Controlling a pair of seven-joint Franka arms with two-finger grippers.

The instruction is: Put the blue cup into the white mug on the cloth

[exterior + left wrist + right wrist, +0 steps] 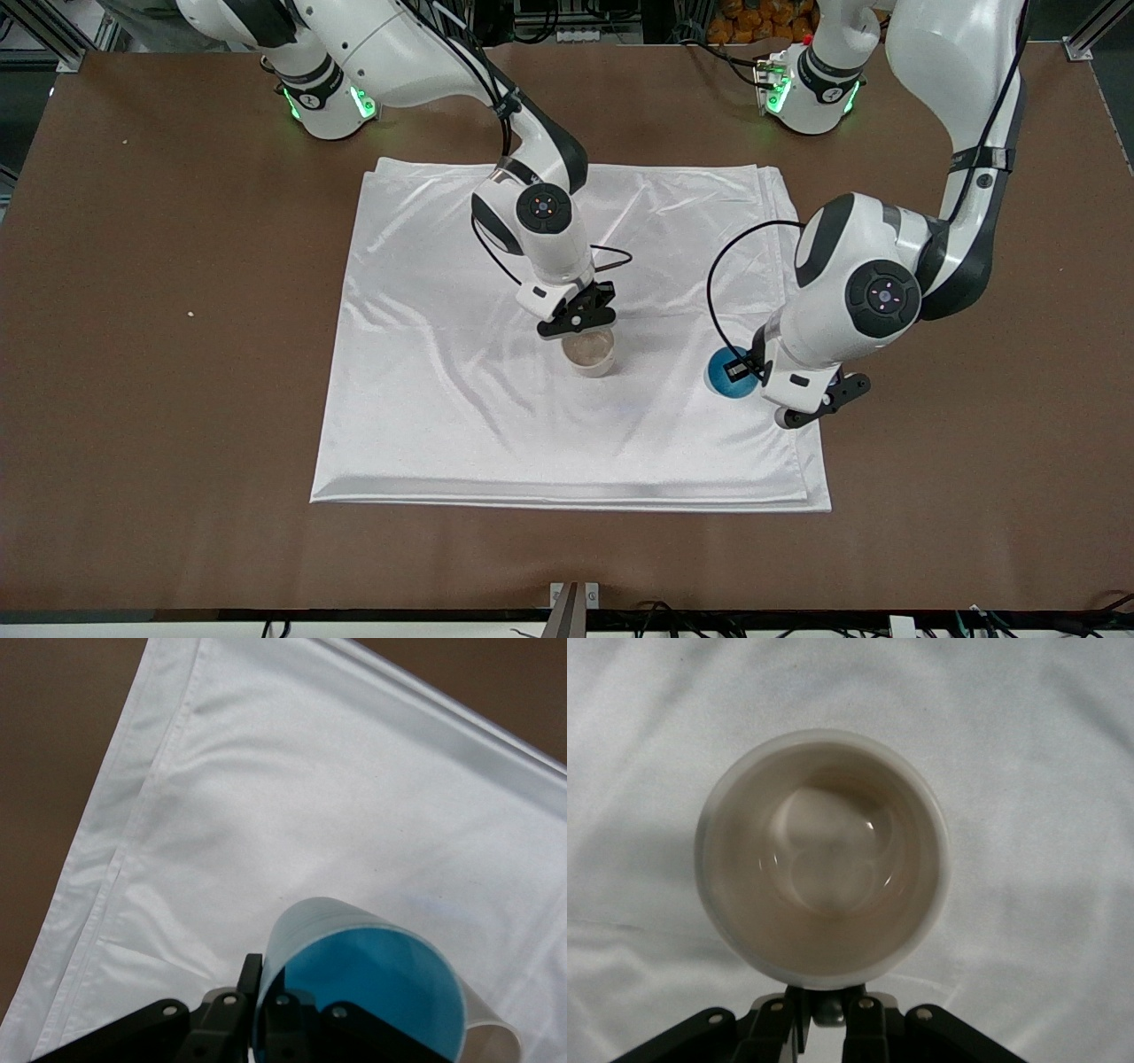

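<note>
On cloth (461, 416), left jaws clamp blue cup (728, 376); right jaws hover near white mug (589, 353)

A shiny white cloth (496, 425), faintly wrinkled and unpatterned, lies on a plain brown table (177, 354). On the cloth, an off-white mug (590, 354) shows a pale tan, glossy inside. Nearer the cloth's edge toward the left arm's end, a cup (728, 377) is light blue outside, brighter blue within. Both arms are white with black joints, fingers black.
</note>
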